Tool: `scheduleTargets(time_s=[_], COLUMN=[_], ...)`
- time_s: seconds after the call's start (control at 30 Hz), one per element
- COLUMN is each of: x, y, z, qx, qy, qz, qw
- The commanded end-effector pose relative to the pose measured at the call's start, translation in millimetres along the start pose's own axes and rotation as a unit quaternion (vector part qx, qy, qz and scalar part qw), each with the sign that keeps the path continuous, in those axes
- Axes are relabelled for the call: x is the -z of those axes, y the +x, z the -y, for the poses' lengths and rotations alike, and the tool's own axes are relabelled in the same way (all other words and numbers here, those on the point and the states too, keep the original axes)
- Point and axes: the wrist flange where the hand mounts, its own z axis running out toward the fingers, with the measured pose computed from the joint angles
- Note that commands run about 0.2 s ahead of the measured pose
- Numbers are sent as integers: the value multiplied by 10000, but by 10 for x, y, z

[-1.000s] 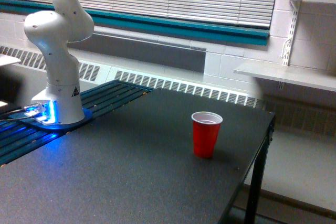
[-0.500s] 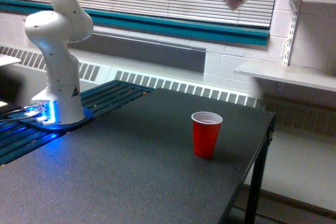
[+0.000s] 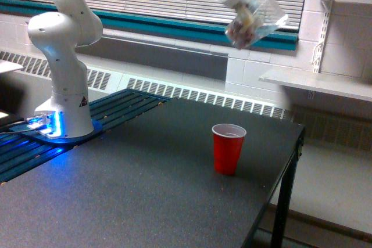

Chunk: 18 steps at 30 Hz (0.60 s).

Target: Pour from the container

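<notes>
Container [image 3: 254, 20] hangs high in the frame, clamped in the gripper [image 3: 244, 5] and tipped well over, its closed end down toward the exterior view's left and its mouth up toward the exterior view's right. It is clear plastic, and brownish and yellowish pieces show through it, heaped in the lower end. The gripper's fingers close on the container's upper side; the container fills the gap between them, though motion blur hides the exact contact.

Well below the gripper, and slightly toward the exterior view's left of it, a red cup [image 3: 228, 148] stands upright on the dark table [image 3: 133, 190], its white inside showing at the rim. The container is far above the cup, nowhere near touching it. The cup sits near the table's edge on the exterior view's right.

Far off to the exterior view's left of the gripper, the arm's white base [image 3: 63, 74] rises from the table, with blue light glowing at its foot.
</notes>
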Motion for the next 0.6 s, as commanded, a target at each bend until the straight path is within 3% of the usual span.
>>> scheduleTargets(time_s=[0.03, 0.37, 0.6], x=[-107, -406, -555], y=[-340, -933, -1160], z=[-109, -297, -362], qx=[-126, -90, -33], qy=[2, -138, -197], qz=[200, 747, 1036], qw=[9997, 9971, 9944])
